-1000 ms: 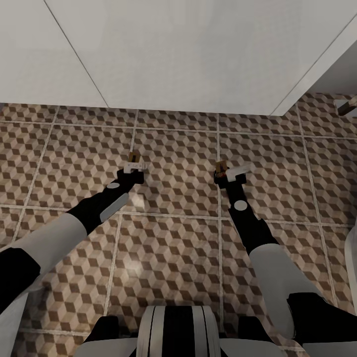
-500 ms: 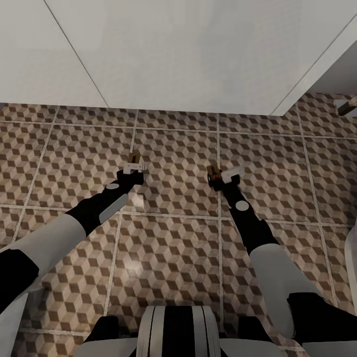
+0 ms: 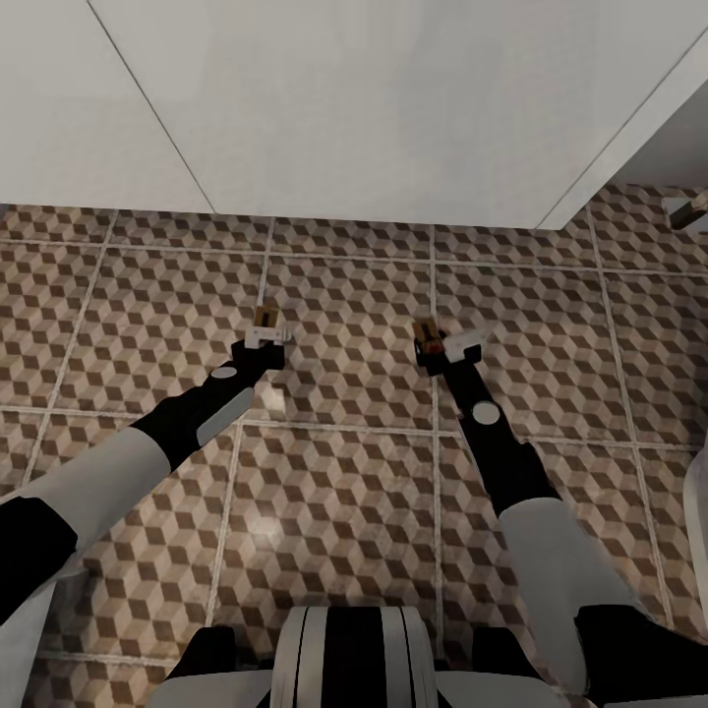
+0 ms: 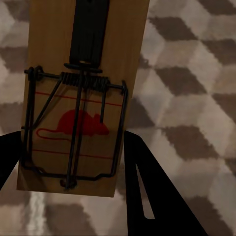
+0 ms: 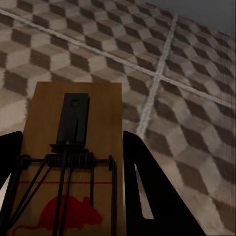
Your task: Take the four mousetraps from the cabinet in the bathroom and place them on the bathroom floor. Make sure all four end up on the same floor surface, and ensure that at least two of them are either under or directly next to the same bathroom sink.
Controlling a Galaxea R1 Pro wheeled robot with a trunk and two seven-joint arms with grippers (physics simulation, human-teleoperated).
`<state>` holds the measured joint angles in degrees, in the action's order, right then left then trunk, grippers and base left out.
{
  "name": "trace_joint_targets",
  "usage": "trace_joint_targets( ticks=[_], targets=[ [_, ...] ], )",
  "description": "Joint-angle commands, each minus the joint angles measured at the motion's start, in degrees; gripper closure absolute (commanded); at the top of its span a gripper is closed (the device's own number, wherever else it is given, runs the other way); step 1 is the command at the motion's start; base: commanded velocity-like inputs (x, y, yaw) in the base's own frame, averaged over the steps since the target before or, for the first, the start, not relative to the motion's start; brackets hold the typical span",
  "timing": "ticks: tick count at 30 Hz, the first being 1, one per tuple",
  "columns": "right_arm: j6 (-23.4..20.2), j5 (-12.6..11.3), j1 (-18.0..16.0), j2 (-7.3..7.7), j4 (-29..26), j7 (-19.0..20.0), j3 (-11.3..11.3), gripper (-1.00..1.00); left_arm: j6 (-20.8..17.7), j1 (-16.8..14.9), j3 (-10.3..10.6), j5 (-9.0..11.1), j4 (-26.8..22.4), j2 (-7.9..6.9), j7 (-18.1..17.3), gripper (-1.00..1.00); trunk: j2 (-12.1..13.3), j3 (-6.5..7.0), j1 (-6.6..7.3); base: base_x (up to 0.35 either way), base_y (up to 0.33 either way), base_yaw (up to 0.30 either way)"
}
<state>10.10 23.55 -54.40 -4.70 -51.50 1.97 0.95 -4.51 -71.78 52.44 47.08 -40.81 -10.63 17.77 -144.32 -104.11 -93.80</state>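
Observation:
Both arms reach out low over the cube-patterned bathroom floor (image 3: 344, 295). My left gripper (image 3: 264, 334) is shut on a mousetrap (image 3: 264, 315) that sticks out beyond its fingertips. In the left wrist view that mousetrap (image 4: 83, 98) is a brown board with a wire spring and a red mouse print, held between the dark fingers (image 4: 147, 196) just above the tiles. My right gripper (image 3: 440, 346) is shut on a second mousetrap (image 3: 425, 334). The right wrist view shows this mousetrap (image 5: 73, 142) between the fingers (image 5: 147, 191), over the floor (image 5: 187, 108). The cabinet is out of view.
A broad white box-shaped body (image 3: 374, 108) spans the far side and overhangs the tiles; I cannot tell whether it is the sink. A small metallic part (image 3: 688, 211) shows at the far right. A white rounded edge (image 3: 702, 511) sits at the right border.
My right gripper has shifted slightly left and turned, carrying its mousetrap along. The left arm has stayed nearly still.

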Motion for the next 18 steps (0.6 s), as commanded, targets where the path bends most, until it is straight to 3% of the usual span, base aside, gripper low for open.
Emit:
trace_joint_targets(
  ticks=[1, 8, 15, 18],
  targets=[
    [0.16, 0.09, 0.92, -0.04, -1.32, 0.34, 0.14, 1.0, -0.22, -0.05, 0.38, 0.16, -0.2, -0.09, 0.97, 1.0, -0.01, -0.03, 0.01, 0.0, 0.0, 0.0],
    [0.05, 0.1, 5.03, -0.04, -7.0, 0.24, 0.11, 1.0, -0.24, 0.01, 0.45, 0.2, -0.2, -0.09, 2.12, 1.0, -0.01, -0.03, 0.01, 0.0, 0.0, 0.0],
    [-0.7, 0.18, 5.75, -0.06, -7.53, 0.29, 0.13, 1.0, -0.24, 0.06, 0.47, 0.2, -0.15, -0.09, 2.26, 1.0, -0.01, -0.03, 0.01, 0.0, 0.0, 0.0],
    [-4.04, 0.26, 5.27, -0.11, -6.33, 0.22, 0.24, 1.0, -0.24, 0.1, 0.47, 0.22, -0.15, -0.09, 2.27, 1.0, -0.01, -0.03, 0.01, 0.0, 0.0, 0.0]
  ],
)
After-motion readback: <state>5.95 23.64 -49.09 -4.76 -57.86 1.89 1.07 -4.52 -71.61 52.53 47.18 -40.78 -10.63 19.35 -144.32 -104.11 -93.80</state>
